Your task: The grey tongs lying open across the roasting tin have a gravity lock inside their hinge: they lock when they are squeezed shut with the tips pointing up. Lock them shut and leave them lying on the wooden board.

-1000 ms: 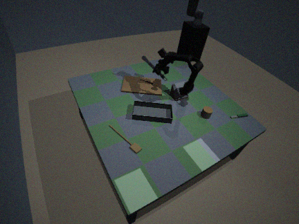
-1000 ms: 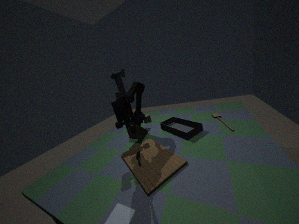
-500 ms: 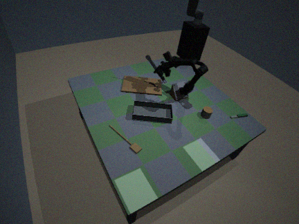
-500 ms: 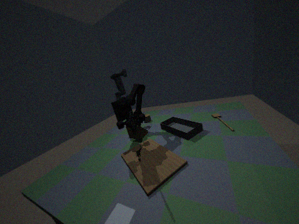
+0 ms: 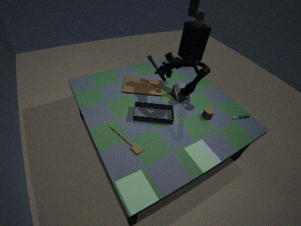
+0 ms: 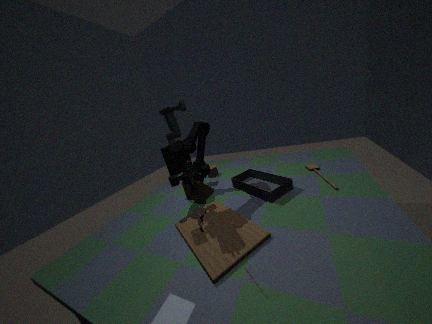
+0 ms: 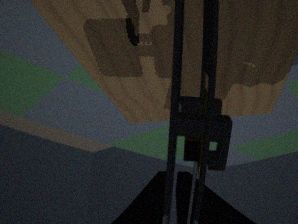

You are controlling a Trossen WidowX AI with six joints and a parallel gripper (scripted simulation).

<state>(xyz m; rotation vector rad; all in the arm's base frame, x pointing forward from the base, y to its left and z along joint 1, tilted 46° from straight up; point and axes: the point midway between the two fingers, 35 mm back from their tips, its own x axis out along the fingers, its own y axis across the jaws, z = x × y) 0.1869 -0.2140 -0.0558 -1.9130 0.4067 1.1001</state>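
Observation:
The grey tongs [image 5: 152, 62] [image 7: 176, 60] are held above the table, slanting in the top view. In the wrist view their two long arms run close together and nearly parallel. My gripper [image 5: 161, 72] [image 7: 172, 181] is shut on them partway along. The hinge lock cannot be made out. The wooden board [image 5: 153, 93] [image 6: 215, 267] [image 7: 130, 107] lies flat below, with dark shadows across it. The tongs are too dark to make out against the arm in the exterior view. The black roasting tin [image 5: 153, 121] [image 6: 250, 190] stands beside the board, with nothing across it.
A wooden spatula [image 5: 136, 149] [image 6: 325, 177] lies beyond the tin. A short cylinder with a tan top [image 5: 207, 113] and a green-handled tool [image 5: 244, 116] are on the other side. The arm's base stands near the board.

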